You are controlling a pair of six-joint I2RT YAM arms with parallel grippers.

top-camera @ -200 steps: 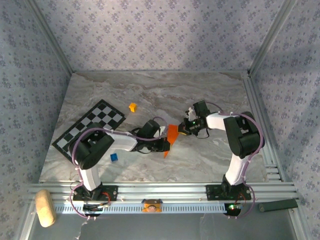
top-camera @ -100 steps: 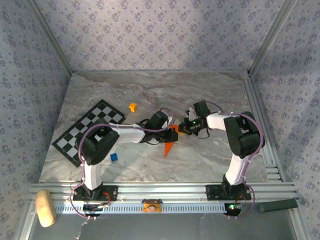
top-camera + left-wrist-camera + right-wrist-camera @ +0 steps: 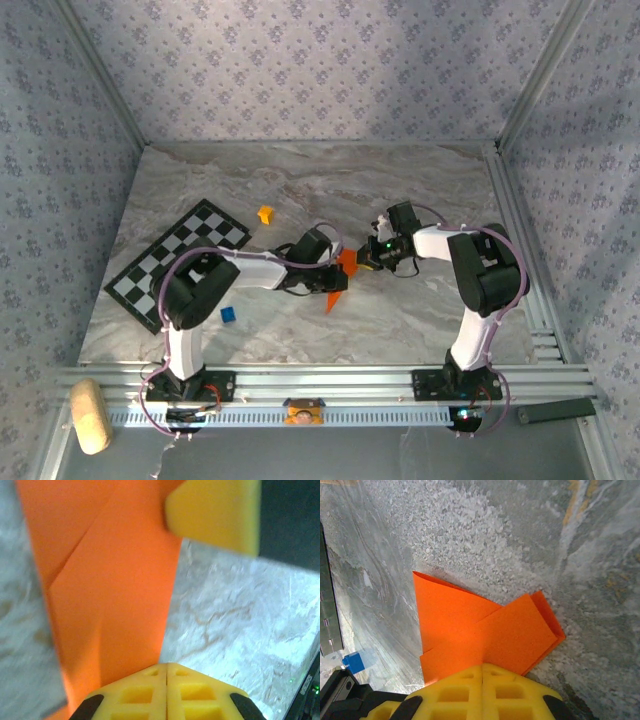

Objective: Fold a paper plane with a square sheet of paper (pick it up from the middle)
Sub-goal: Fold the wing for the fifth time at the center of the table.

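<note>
- Nearest the arm bases, the blue cube (image 3: 228,314) has not moved and sits well clear of the work.
- The square sheet of paper (image 3: 465,625) lies mid-bench as a creased, layered, pointed shape with its tip toward the near edge. It has barely shifted over the last second.
- The left fingers (image 3: 145,695) have changed most. They have shifted a little at the paper's left side and now rest at its edge. The pads are closed together, but I cannot tell whether any paper is nipped between them.
- Just beyond, the right fingers (image 3: 455,695) stay clamped on the folded far corner and have not moved.
- My reading is that the right side anchors the fold while the left repositions to press a crease. The shape is still too broad for a dart, so folds remain.
- Farther back, the yellow-orange cube (image 3: 265,214) and the checkered board (image 3: 180,262) are untouched.
</note>
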